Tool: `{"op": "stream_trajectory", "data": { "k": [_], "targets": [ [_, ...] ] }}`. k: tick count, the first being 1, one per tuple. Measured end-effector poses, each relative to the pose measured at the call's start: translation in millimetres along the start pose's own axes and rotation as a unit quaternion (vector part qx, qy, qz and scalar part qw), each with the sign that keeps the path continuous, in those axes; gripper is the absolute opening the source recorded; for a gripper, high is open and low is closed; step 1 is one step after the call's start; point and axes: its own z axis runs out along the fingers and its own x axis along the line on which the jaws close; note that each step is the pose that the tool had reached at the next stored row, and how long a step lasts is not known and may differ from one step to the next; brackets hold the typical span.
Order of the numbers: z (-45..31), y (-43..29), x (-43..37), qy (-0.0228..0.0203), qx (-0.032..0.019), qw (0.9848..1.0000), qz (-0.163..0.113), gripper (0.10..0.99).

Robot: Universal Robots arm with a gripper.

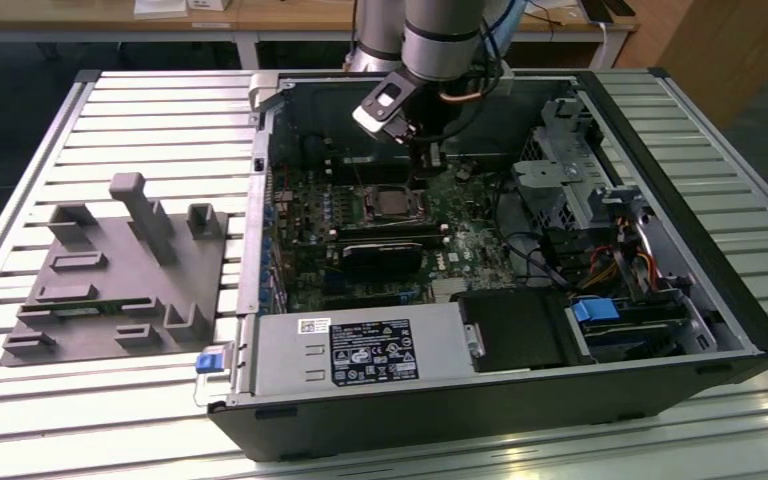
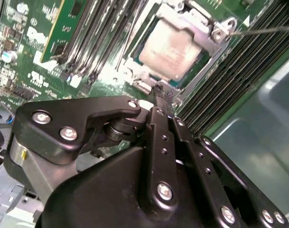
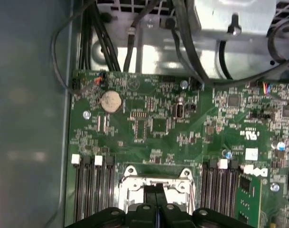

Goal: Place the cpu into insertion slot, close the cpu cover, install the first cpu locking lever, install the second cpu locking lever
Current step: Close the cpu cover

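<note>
hovering just beside the insertion slot (image 1: pixel 387 203), your claw (image 2: pixel 162 97) has its fingers pressed together, seemingly empty. cpu (image 2: pixel 174 47) sits in the slot, framed by the cpu cover (image 2: pixel 197 20): likely light, stiff, fragile; take it by the edges only.

cpu (image 2: pixel 170 47) top: dull grey metal, smooth. cpu cover (image 2: pixel 201 23): shiny bare metal. tool (image 2: pixel 162 95): matt blk, bright screws.
</note>
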Motion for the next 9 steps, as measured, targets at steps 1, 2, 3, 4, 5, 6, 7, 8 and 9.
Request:
{"op": "stream_trajectory", "data": {
  "k": [1,2,3,4,5,6,7,8,9],
  "targets": [
    [0.2,-2.5,0.1,-0.0001,0.0001,1.0000,0.000,0.114],
    [0.3,-4.7,0.1,-0.0001,0.0000,1.0000,0.000,0.114],
    [0.3,-6.3,0.2,-0.0001,0.0001,1.0000,0.000,0.114],
    [0.3,-7.4,0.3,0.0000,0.0000,1.0000,0.000,0.114],
    [0.4,-8.5,0.3,0.0000,0.0000,1.0000,0.000,0.114],
    [0.4,-9.4,0.4,0.0001,0.0000,1.0000,0.000,0.114],
    [0.4,-10.3,0.4,0.0001,0.0000,1.0000,0.000,0.114],
    [0.4,-10.8,0.4,0.0000,0.0000,1.0000,0.000,0.114],
    [0.4,-10.8,0.4,0.0000,0.0000,1.0000,0.000,0.114]
  ]
}}
